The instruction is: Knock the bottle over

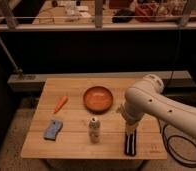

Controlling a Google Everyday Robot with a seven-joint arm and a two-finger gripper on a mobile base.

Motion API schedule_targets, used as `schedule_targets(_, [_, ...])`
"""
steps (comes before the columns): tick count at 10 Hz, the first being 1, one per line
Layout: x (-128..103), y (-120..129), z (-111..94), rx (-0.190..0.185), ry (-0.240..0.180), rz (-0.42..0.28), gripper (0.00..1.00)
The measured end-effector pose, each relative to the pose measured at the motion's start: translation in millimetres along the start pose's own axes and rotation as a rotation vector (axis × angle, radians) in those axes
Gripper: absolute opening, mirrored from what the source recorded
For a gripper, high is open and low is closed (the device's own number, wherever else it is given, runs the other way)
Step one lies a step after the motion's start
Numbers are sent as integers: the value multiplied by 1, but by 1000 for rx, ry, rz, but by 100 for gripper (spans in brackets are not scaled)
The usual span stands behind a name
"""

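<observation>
The bottle is a small whitish-beige cylinder with a dark-tipped cap. It stands upright on the wooden table, near the front and just left of the middle. My gripper is the pale end of the white arm. It points down at the table, to the right of the bottle and apart from it.
An orange bowl sits behind the bottle at the table's middle. A carrot lies at the left and a blue sponge at the front left. A black cable lies on the floor to the right.
</observation>
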Motion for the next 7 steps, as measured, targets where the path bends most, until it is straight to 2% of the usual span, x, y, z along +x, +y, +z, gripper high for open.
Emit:
schedule_targets(5, [-16,-3,1,3,-20,-44,10])
schedule_targets(7, [-27,-6,3,-3,-28,-70,1])
